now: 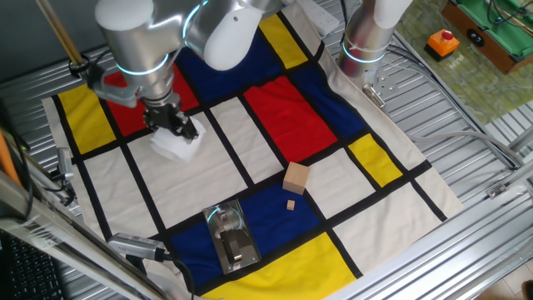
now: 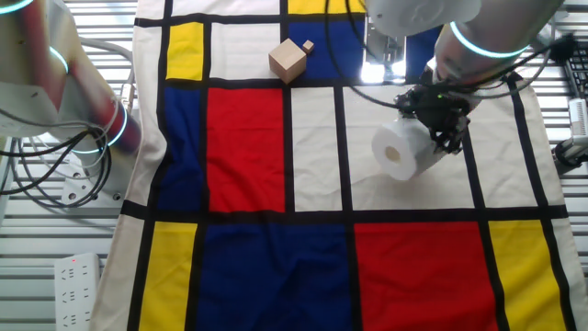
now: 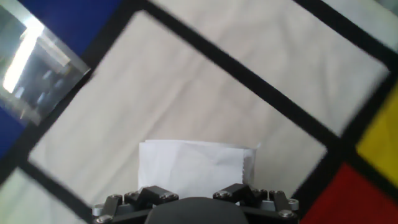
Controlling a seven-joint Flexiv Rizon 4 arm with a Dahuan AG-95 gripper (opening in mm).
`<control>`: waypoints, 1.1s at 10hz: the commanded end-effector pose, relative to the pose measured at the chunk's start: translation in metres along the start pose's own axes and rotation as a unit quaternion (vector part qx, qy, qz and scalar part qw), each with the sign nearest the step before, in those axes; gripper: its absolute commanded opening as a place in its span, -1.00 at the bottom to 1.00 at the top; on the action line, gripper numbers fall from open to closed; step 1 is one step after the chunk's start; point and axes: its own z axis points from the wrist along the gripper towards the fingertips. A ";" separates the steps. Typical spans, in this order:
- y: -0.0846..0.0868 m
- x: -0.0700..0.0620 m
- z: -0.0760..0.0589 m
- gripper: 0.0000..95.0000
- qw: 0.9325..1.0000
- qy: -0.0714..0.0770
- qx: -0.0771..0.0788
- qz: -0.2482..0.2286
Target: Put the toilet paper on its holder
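The gripper (image 1: 175,123) is closing its two fingers on the toilet paper (image 1: 176,145) and is holding it at the roll's top. The roll is held in the air on its side above a white square of the checked cloth (image 1: 250,167). In the other fixed view, the toilet paper (image 2: 402,150) is pointing its round end with the hole toward about 8 o'clock, so its long line is running from 8 o'clock up to 2 o'clock. In the hand view, the white roll (image 3: 194,168) is sitting right by the fingers, and its long line is going from 12 o'clock to 6 o'clock.

The shiny holder (image 1: 229,236) is lying on a blue square, well apart from the roll, at about 5 o'clock from it. A tan wooden block (image 1: 296,177) is sitting between white and blue squares, at about 1 o'clock from the holder.
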 end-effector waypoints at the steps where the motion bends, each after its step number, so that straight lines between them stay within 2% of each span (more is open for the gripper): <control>1: 0.010 -0.004 -0.011 -1.00 0.968 0.007 0.006 -0.250; 2: 0.012 -0.005 -0.013 -1.00 0.959 0.004 0.009 -0.283; 5: 0.015 -0.005 -0.016 -1.00 0.947 -0.013 0.012 -0.320; 6: 0.022 -0.005 -0.025 -1.00 0.939 -0.012 0.009 -0.343; 8: 0.033 -0.003 -0.036 -1.00 0.931 -0.010 0.008 -0.364; 10: 0.038 -0.001 -0.038 -1.00 0.929 -0.008 0.010 -0.369; 11: 0.040 -0.002 -0.036 -1.00 0.931 -0.009 0.011 -0.364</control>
